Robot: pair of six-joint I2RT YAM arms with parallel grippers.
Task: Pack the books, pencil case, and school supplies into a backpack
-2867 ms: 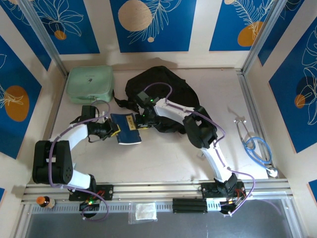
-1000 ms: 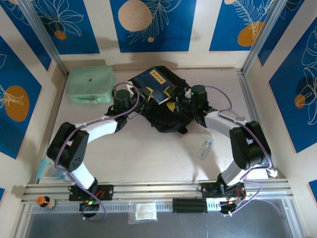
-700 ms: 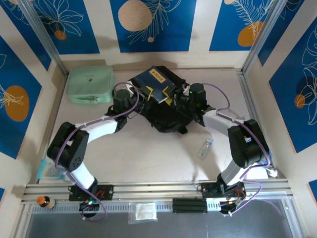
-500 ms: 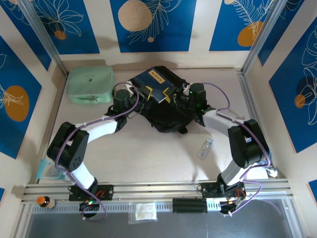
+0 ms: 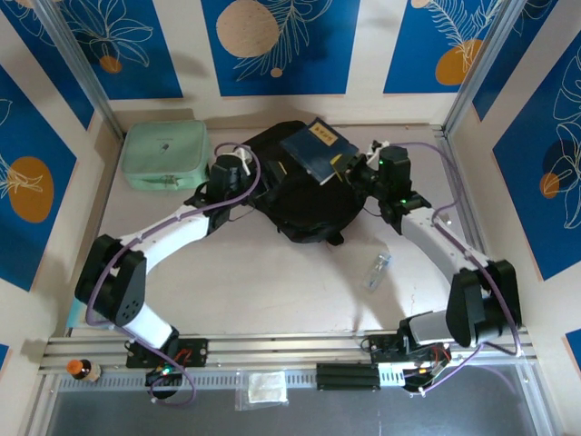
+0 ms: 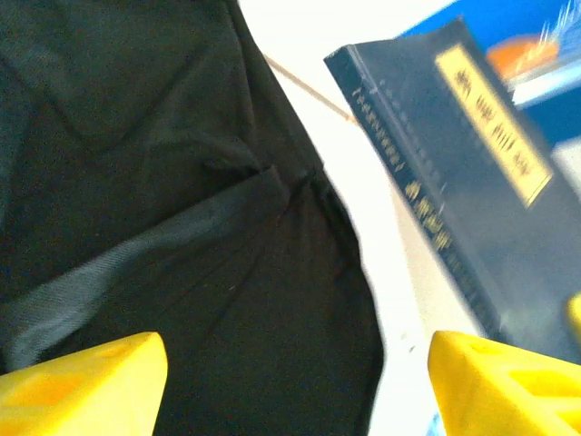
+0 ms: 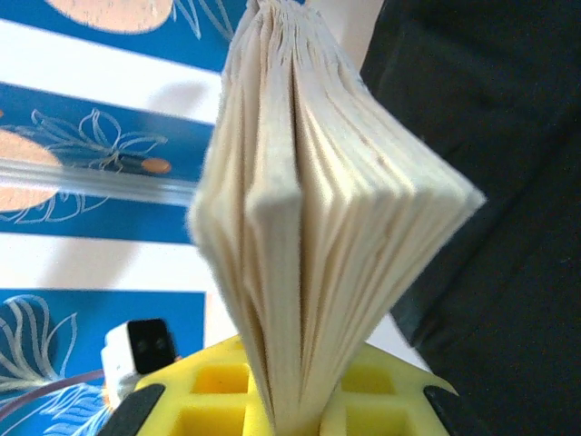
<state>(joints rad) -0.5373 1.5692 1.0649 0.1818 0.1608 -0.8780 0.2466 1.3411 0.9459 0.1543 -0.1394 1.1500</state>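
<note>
The black backpack (image 5: 300,195) lies at the back middle of the table. A dark navy book with a yellow label (image 5: 318,151) hangs tilted over the backpack's upper right part. My right gripper (image 5: 345,166) is shut on the book's edge, and in the right wrist view its cream pages (image 7: 309,227) fan out from between my yellow jaws (image 7: 300,413). My left gripper (image 5: 257,178) is open over the backpack's left side, its yellow fingertips (image 6: 82,381) wide apart above the black fabric (image 6: 182,227), the navy book (image 6: 463,182) beyond them. A small clear plastic piece (image 5: 379,270) lies right of centre.
A mint green zip case (image 5: 165,154) sits at the back left, close to the left arm's wrist. Blue-patterned walls and metal posts (image 5: 472,64) close in the table. A small bottle (image 5: 80,368) and a clear packet (image 5: 263,389) lie by the front rail.
My right gripper closed on the navy book and carried it up and to the right. My left gripper opened and let the book go. Before that, the left arm brought the book to the backpack.
</note>
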